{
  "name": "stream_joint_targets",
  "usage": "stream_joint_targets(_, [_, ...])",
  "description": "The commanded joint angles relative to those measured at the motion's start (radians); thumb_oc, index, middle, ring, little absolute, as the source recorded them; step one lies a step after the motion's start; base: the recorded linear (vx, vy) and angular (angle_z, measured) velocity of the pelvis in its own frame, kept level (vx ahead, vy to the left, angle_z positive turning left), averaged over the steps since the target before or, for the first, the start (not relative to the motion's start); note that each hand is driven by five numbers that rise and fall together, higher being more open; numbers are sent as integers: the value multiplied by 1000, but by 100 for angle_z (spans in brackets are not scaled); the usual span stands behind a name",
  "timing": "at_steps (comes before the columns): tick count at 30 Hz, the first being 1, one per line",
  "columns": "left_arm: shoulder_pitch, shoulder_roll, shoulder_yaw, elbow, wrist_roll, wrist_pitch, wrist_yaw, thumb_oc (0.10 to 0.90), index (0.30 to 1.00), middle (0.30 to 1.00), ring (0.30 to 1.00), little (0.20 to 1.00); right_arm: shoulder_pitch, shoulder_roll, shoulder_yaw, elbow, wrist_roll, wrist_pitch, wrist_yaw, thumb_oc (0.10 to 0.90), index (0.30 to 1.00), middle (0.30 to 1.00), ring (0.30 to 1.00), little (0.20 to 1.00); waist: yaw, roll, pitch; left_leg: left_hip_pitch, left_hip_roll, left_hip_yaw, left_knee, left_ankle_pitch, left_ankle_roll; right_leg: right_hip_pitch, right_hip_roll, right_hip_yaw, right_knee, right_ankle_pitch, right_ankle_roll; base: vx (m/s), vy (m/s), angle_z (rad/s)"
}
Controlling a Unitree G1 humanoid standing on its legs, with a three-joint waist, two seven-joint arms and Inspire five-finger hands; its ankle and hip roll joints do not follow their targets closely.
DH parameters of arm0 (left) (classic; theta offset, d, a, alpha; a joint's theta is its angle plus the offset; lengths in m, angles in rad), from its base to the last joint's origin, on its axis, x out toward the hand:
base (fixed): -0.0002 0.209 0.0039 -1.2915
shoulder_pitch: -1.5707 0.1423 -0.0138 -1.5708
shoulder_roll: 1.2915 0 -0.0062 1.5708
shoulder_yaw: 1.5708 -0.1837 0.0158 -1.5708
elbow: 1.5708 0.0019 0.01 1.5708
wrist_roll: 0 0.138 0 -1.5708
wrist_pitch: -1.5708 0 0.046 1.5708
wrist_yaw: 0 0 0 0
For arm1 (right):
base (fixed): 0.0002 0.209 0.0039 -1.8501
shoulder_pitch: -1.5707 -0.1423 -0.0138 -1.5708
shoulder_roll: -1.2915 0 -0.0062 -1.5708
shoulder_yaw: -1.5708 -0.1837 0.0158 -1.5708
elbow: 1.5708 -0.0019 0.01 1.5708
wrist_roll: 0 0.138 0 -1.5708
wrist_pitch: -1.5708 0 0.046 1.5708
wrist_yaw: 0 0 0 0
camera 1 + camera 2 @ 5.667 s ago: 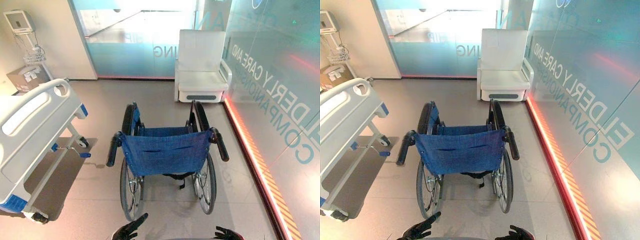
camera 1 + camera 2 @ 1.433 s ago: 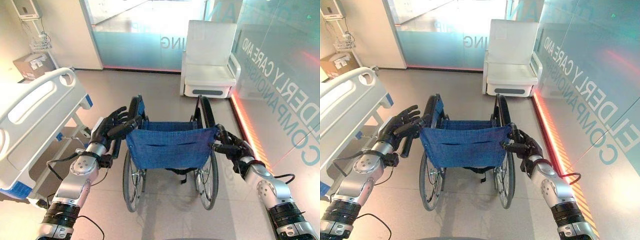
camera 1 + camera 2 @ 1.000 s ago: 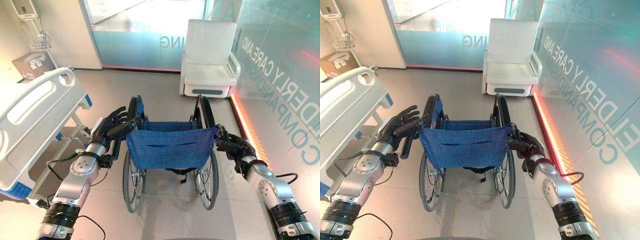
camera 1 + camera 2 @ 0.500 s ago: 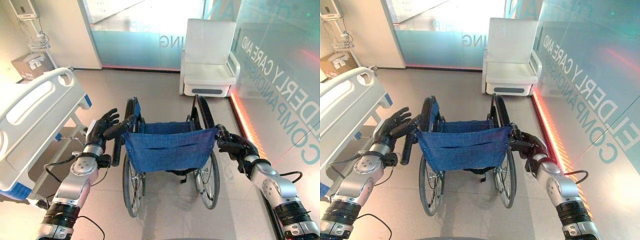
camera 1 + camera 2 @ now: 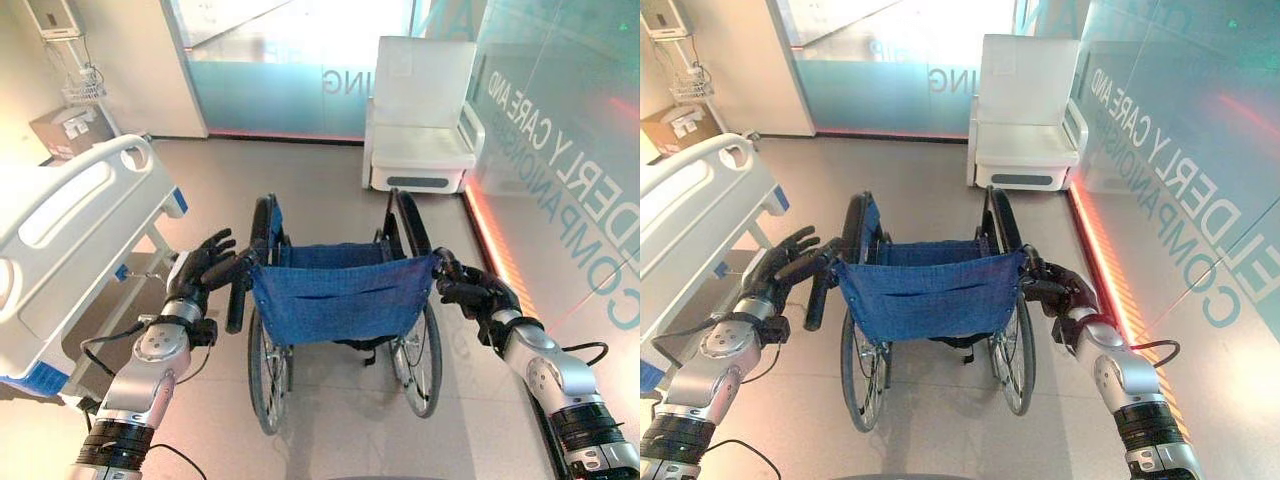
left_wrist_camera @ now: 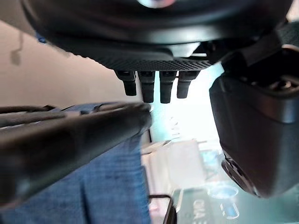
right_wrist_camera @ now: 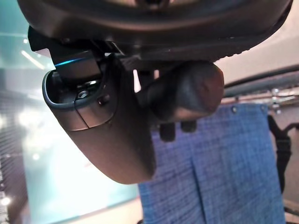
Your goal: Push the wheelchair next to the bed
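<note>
The wheelchair [image 5: 335, 300], with a blue cloth backrest and black push handles, faces away from me in the middle of the floor. The white bed [image 5: 70, 225] stands to its left, with a gap of floor between them. My left hand [image 5: 203, 272] is open with fingers spread, right beside the left push handle [image 5: 238, 298]. In the left wrist view that handle [image 6: 70, 140] lies along the straight fingers [image 6: 154, 86]. My right hand [image 5: 468, 295] is shut on the right push handle [image 7: 187, 91], thumb and fingers wrapped round its end.
A white armchair [image 5: 420, 120] stands ahead against the frosted glass wall. Along the right runs a glass wall with a red-lit floor strip [image 5: 500, 270]. A cardboard box [image 5: 68, 130] and a wall-mounted device sit at the far left behind the bed.
Both arms have come up from below to the push handles. In the last half second my left hand slid slightly back along the left handle; my right hand stays closed on its handle.
</note>
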Motion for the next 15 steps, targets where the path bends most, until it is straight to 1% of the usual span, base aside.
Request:
stream_joint_targets(1, [-85, 54, 53, -113, -10, -50, -27, 800, 900, 900, 900, 900, -78, -8, 6, -165, 18, -57, 95, 400, 300, 300, 300, 300, 28, -15, -41, -17, -50, 47, 10, -13, 11, 22, 26, -55, 3, -7, -25, -15, -20, 5])
stream_joint_targets(5, [-70, 82, 63, -128, -4, -14, -54, 800, 900, 900, 900, 900, -69, -18, 2, -164, 22, -58, 95, 400, 300, 300, 300, 300, 32, -8, -36, -18, -48, 41, 10, -9, 8, 22, 29, -59, 3, -7, -26, -20, -22, 7])
stream_joint_targets(15, [-53, 147, 93, -131, 41, 21, -72, 800, 900, 900, 900, 900, -87, -24, 15, -125, 22, -71, 74, 400, 300, 300, 300, 300, 49, 6, -34, -23, -40, 24, 10, 5, -4, 26, 35, -76, 3, -13, -31, -20, -32, 9])
